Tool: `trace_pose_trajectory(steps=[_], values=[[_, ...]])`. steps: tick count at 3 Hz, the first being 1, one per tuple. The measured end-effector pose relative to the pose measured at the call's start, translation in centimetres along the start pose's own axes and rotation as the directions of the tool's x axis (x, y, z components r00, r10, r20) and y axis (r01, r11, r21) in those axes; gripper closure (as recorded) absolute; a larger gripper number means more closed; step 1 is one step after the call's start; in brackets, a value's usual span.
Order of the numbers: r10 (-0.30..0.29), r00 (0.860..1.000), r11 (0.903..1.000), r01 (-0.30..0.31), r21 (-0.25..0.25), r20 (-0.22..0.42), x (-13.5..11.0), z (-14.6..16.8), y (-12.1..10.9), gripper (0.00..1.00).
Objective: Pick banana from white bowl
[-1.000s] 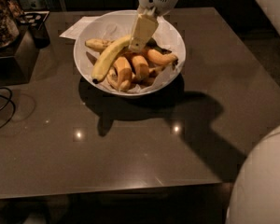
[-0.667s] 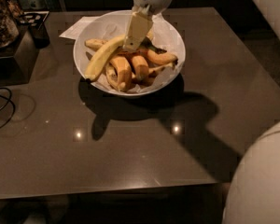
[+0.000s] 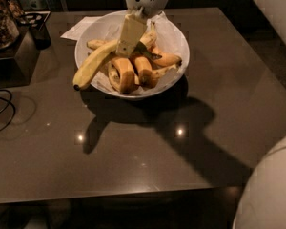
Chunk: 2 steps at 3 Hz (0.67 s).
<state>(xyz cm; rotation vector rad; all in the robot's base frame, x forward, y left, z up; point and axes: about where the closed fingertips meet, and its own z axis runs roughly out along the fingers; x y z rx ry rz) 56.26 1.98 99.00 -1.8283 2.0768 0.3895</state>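
Note:
The white bowl (image 3: 178, 42) stands at the back middle of the dark table, lined with crumpled white paper. My gripper (image 3: 128, 49) reaches down into it from above and is shut on the banana (image 3: 93, 66), a long curved bright yellow one. The banana is lifted and tilted, its black tip sticking out past the bowl's left rim, and it casts a shadow on the table. Several short orange-yellow bananas (image 3: 126, 75) and a duller one lie in the bowl beneath it.
A sheet of paper (image 3: 81, 27) lies behind the bowl at the left. Dark boxes and clutter (image 3: 19, 27) stand at the back left, with a black cable (image 3: 2, 109) on the left edge. My white body (image 3: 271, 190) fills the bottom right corner.
The gripper has moved left and up with the banana; the banana's free end has swung out over the bowl's left rim.

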Motion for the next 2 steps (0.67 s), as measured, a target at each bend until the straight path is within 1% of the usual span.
trace_pose_trajectory(steps=[1, 2], values=[[0.04, 0.999, 0.9992, -0.04, -0.001, -0.016, -1.5, -0.65, 0.55, 1.0], [0.042, 0.999, 0.9991, -0.042, -0.001, -0.017, -1.55, -0.67, 0.59, 1.0]])
